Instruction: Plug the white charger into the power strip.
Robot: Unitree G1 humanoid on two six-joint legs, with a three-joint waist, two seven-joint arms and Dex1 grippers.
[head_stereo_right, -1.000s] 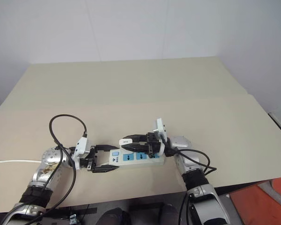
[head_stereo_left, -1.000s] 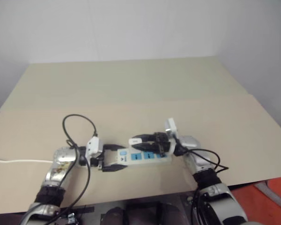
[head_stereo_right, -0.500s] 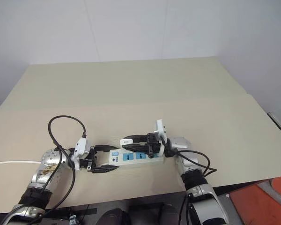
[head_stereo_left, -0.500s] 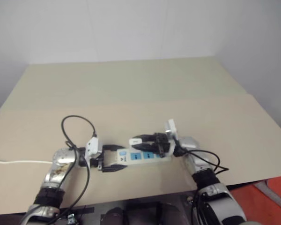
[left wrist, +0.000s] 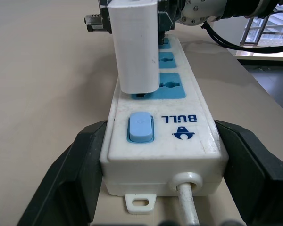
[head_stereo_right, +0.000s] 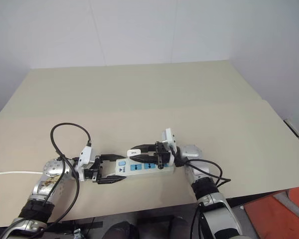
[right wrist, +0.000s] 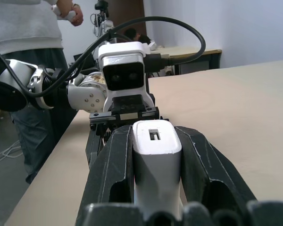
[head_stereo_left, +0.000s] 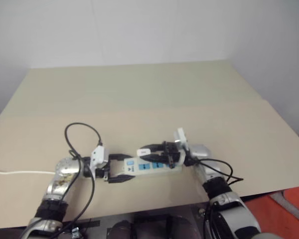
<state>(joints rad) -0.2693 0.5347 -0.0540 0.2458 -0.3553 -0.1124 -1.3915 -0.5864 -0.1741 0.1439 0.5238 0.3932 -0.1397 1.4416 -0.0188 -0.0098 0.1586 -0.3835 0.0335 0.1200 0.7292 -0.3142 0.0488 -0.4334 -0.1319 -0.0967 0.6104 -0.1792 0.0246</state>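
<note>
Two grippers meet over the power strip near the front edge of the tan table. Head views: strip is a long white bar, blue sockets along its top, lying roughly crosswise. Left gripper clamps its switch end, one black finger on each long side. Right gripper comes in from the other end above the strip, closed on the white charger, a small white block much shorter than the strip, sitting over the socket nearest the switch.

Left wrist view: strip end-on, white cord leaving its near face, blue rocker switch, blue "BULL" logo. Black fingers pressed against both sides. Charger stands upright as a plain smooth white block, its lower end at the first blue socket; can't tell if the pins are fully seated.

Right wrist view: charger pinched between black fingers, rounded white end with a small slot. A person in a grey top stands to the left of the table
</note>
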